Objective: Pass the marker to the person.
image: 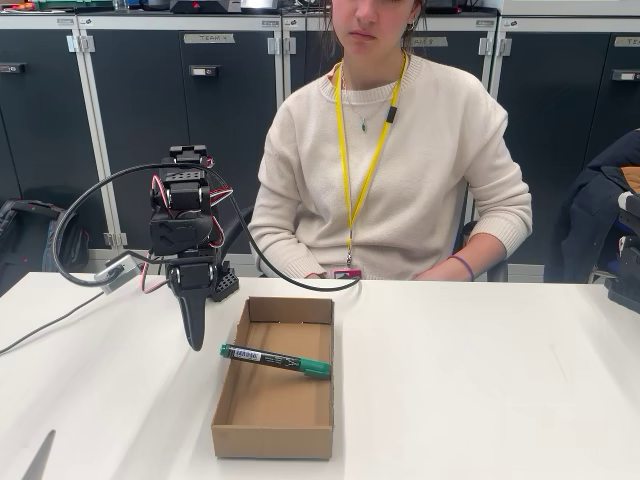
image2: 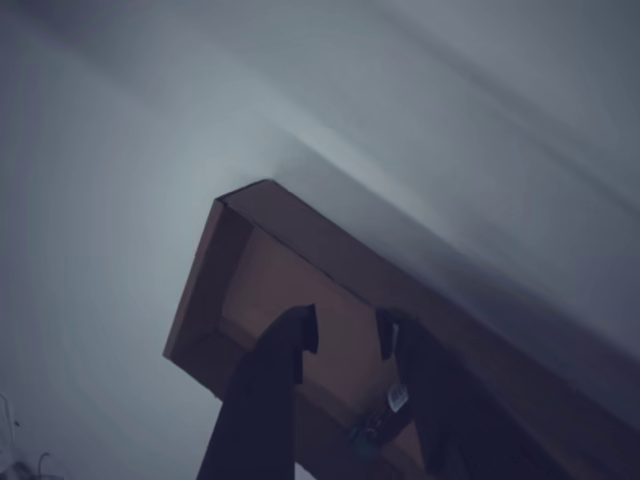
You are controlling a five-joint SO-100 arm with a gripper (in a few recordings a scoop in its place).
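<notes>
The marker (image: 275,360), black with a green cap and a white label, lies crosswise in the open cardboard box (image: 272,442), its left end resting at the left wall's rim. My gripper (image: 194,338) points down at a slant just left of that end, above the white table. In the wrist view the box (image2: 215,270) sits below my gripper (image2: 345,335), whose fingers stand apart with nothing between them. The marker (image2: 385,415) shows blurred lower down, close to the right finger. The person (image: 390,160) sits behind the table in a cream sweater with a yellow lanyard, forearms at the far edge.
A black cable (image: 90,205) loops from the arm to the left, and another runs along the far table edge toward the person. Dark cabinets (image: 140,110) line the back. A dark jacket (image: 605,215) hangs at the right. White table (image: 480,390) lies open right of the box.
</notes>
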